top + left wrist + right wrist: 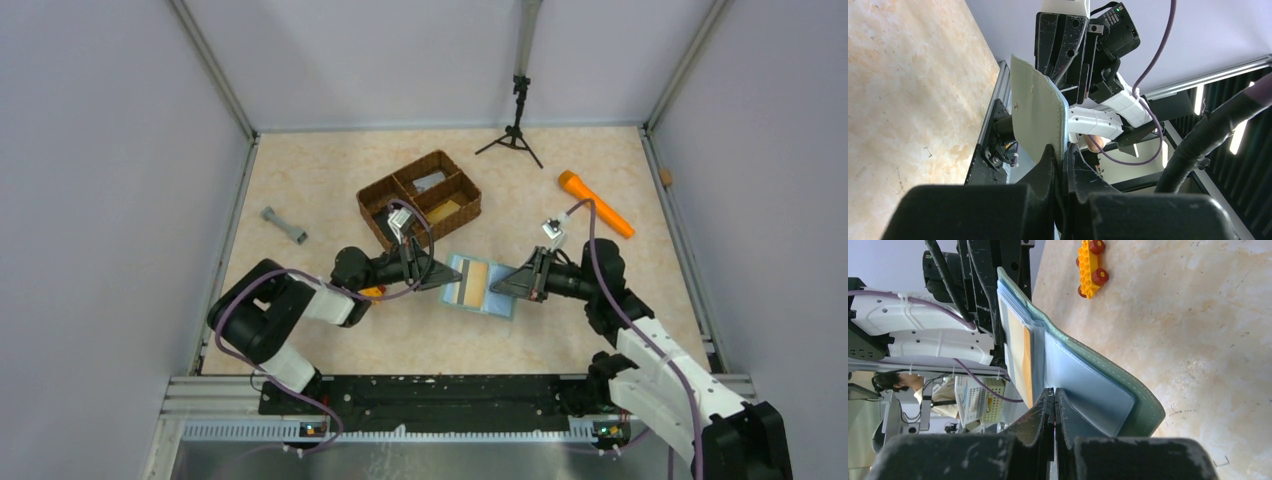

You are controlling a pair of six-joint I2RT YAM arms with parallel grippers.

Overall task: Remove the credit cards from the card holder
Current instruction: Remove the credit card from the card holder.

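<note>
**DESK:** What does the frame show?

**PHOTO:** Two robot arms hold a card holder (480,285) spread open between them at the centre of the overhead frame. It sits just below and to the right of a brown basket (420,198).

**DESK:** And the claws?

**PHOTO:** The left gripper (437,277) has its jaws pressed together on the holder's left edge. In its wrist view the grey-green outer face of the card holder (1038,117) rises straight out of the fingers (1045,165). The right gripper (506,283) is closed down to a sliver on the opposite side, at the rim of a pale blue pocket (1088,390).

**DESK:** Is a card pinched in there?

**PHOTO:** That view runs edge-on along the pads, so I cannot tell whether a card is caught with the pocket film.

**DESK:** Where are the credit cards?

**PHOTO:** None lies loose on the table. A dark strip (459,287) and a yellowish piece (476,283) sit in the pockets at the middle of the holder, and I read the dark one as the yellowish card's magnetic stripe. (A yellow toy car (1089,262) sits on the table at the top of the right wrist frame and is not in play.)

**DESK:** Why is it held that way?

**PHOTO:** My reading is that the left claw anchors the cover, so a pull from the right draws out a card and does not drag the whole wallet. Holding it open also keeps the pocket mouths within reach. The extraction itself looks barely begun.
</note>
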